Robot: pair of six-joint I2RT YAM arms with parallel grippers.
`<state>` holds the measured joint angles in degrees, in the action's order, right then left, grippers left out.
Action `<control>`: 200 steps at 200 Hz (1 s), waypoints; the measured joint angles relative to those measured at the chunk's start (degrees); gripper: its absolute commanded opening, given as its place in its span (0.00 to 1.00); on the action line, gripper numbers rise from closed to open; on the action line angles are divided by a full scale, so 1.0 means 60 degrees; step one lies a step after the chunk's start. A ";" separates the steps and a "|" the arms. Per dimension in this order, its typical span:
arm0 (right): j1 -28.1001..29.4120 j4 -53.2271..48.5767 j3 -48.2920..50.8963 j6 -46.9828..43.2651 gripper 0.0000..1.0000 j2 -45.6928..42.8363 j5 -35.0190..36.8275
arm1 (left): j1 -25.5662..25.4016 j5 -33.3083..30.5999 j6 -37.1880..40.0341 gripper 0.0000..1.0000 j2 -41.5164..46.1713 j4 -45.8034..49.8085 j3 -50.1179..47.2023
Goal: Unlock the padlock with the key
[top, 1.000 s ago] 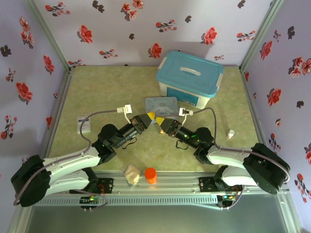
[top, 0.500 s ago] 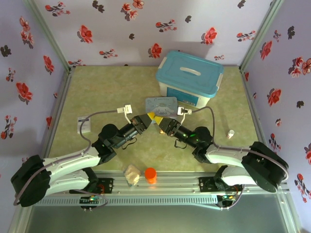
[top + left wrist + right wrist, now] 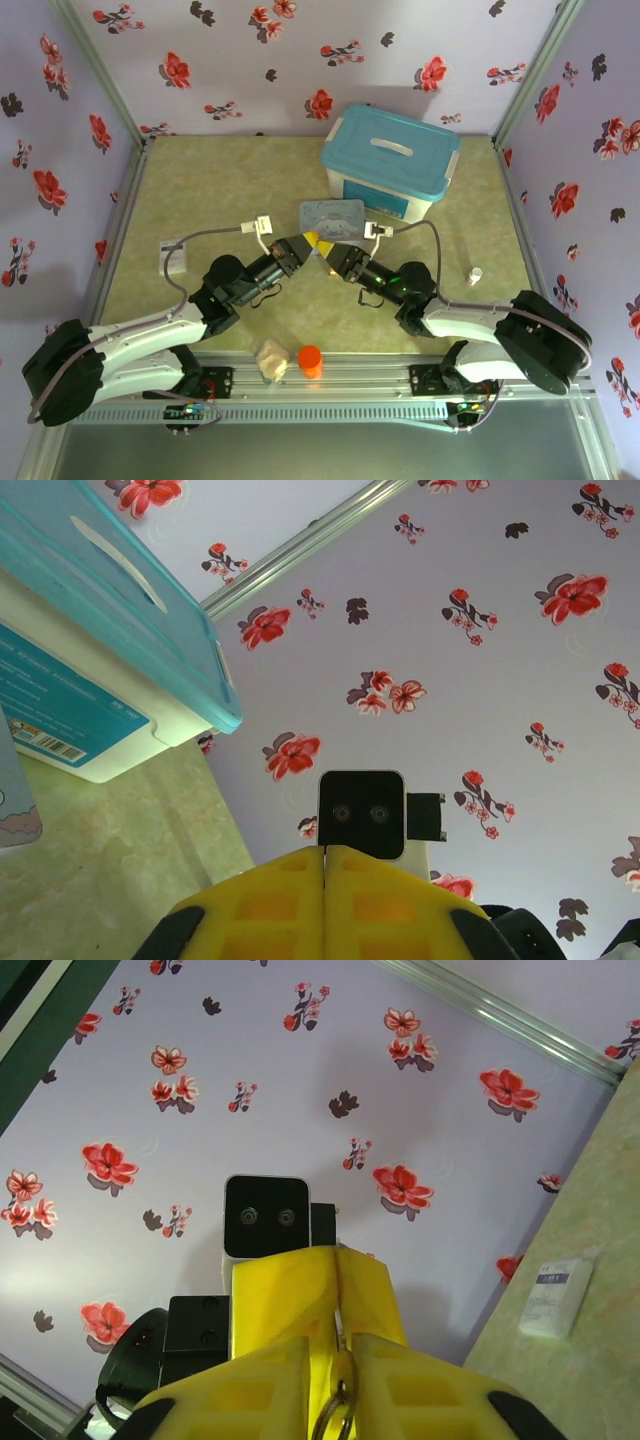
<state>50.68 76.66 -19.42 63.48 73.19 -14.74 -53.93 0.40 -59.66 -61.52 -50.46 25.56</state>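
My two grippers meet tip to tip at mid-table, just in front of the pale blue tin (image 3: 332, 217). The right gripper (image 3: 338, 1345) is closing on the key (image 3: 340, 1358). The key's gold head and grey ring (image 3: 336, 1415) hang out between the yellow fingers, and its thin blade runs forward toward the left gripper's fingertips (image 3: 300, 1290). The left gripper (image 3: 325, 852) is shut, its yellow fingers pressed together with no gap showing. The padlock is hidden. From above, the left gripper (image 3: 300, 243) and right gripper (image 3: 333, 254) nearly touch.
A white box with a blue lid (image 3: 390, 160) stands behind the tin. An orange cylinder (image 3: 310, 360) and a beige lump (image 3: 271, 358) sit at the near edge. A white packet (image 3: 176, 256) lies at left, and a small pale cylinder (image 3: 475, 274) at right.
The right gripper has edged slightly toward the left gripper. The left arm has held still.
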 measured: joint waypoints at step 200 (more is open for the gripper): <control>-0.0404 -0.4794 0.0492 -0.1213 0.00 -0.2484 0.1326 | 0.0251 -0.1621 0.0623 0.95 0.0328 0.5304 0.1355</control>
<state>48.25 47.90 -16.47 56.21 58.28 -6.79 -52.42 -9.32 -55.92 -59.55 -18.63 33.69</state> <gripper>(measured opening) 0.043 0.935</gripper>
